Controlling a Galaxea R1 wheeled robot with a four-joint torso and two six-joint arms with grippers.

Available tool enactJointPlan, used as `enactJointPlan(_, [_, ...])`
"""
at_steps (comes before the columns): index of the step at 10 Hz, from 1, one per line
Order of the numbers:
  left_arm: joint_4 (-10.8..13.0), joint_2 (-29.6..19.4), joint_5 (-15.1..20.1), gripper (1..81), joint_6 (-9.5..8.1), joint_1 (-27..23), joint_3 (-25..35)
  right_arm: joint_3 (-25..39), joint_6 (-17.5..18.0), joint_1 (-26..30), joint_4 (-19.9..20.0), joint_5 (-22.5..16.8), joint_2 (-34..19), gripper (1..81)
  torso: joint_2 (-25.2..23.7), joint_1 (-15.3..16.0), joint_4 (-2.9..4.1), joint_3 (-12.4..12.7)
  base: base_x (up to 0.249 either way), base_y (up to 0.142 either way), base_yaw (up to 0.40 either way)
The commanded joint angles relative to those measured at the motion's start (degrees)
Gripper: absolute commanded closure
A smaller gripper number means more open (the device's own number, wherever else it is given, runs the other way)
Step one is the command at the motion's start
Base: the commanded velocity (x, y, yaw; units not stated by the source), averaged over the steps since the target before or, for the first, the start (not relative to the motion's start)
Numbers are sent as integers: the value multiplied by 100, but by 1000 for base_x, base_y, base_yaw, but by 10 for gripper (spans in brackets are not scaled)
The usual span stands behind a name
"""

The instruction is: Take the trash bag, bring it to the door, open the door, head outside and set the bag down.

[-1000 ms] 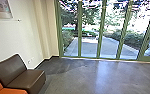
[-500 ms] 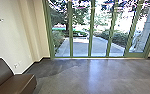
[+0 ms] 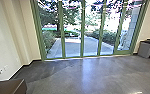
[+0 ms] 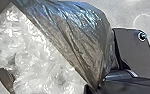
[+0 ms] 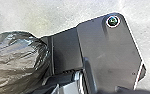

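Observation:
Green-framed glass doors (image 3: 82, 32) stand across the room in the head view, with a paved path outside. A wider bottom rail (image 3: 123, 52) marks the right-hand panel. In the left wrist view the dark, shiny trash bag (image 4: 78, 32) bulges with clear crumpled plastic showing through its opening. Its folds draw together to a narrow point at my left gripper (image 4: 96, 88), which is shut on it. The same bag (image 5: 16, 60) appears beside my right gripper (image 5: 57, 86) in the right wrist view; how the bag meets that gripper is hidden.
Grey bins (image 3: 145, 49) stand by the wall right of the doors. A brown seat (image 3: 9, 86) is at the near left, beside a pale wall (image 3: 6, 42). Smooth grey floor (image 3: 83, 75) stretches to the glass.
The head camera has turned to the right. The doors now stand more central, the bins have come into view, and the brown seat has mostly slipped out at the left.

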Motion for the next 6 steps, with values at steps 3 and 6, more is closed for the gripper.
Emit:
enactJointPlan(3, [29,6,305,811,47,-315,-21,9,-10,281,9,-292,56,10,0,0,0,0,0,0,-265])
enactJointPlan(6, [21,-3,305,811,47,-324,-21,9,-10,281,9,-292,56,10,0,0,0,0,0,0,-265])
